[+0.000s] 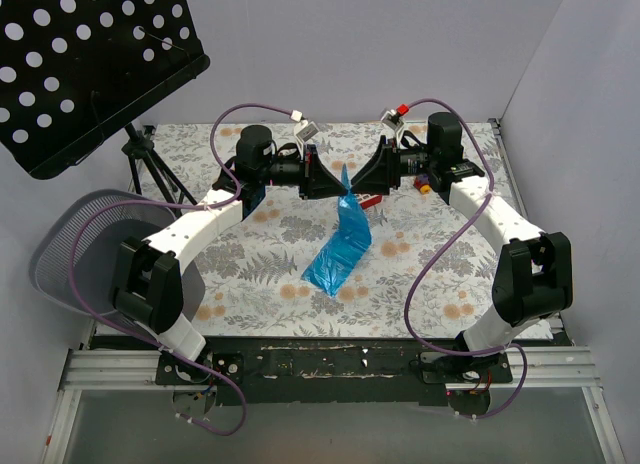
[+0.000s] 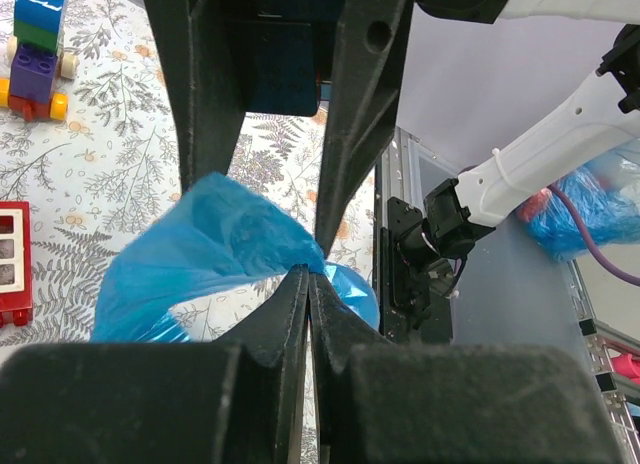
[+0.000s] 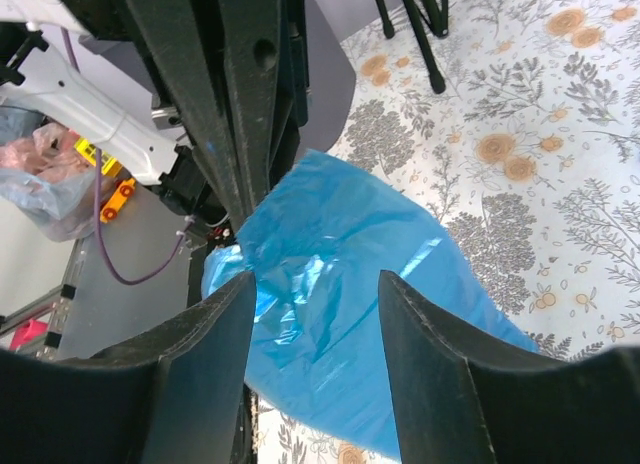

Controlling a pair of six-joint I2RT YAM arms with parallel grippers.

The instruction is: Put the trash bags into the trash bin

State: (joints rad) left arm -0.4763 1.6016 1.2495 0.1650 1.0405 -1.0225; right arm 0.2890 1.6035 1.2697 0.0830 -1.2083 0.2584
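Trash bag (image 1: 340, 249), blue film: top corner lifted above mid-table, the rest draping down onto the floral table (image 1: 450, 274). Left gripper (image 2: 308, 276) clamped tight on that corner. Right gripper (image 3: 315, 309) faces it, jaws apart (no grip on the film). Wire-mesh trash bin (image 1: 75, 249) well apart, far left by the table edge.

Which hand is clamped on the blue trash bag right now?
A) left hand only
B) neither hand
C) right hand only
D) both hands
A: the left wrist view shows the left hand with its fingers shut on the blue trash bag, while the right wrist view shows the right hand with its fingers standing apart, gripping nothing.
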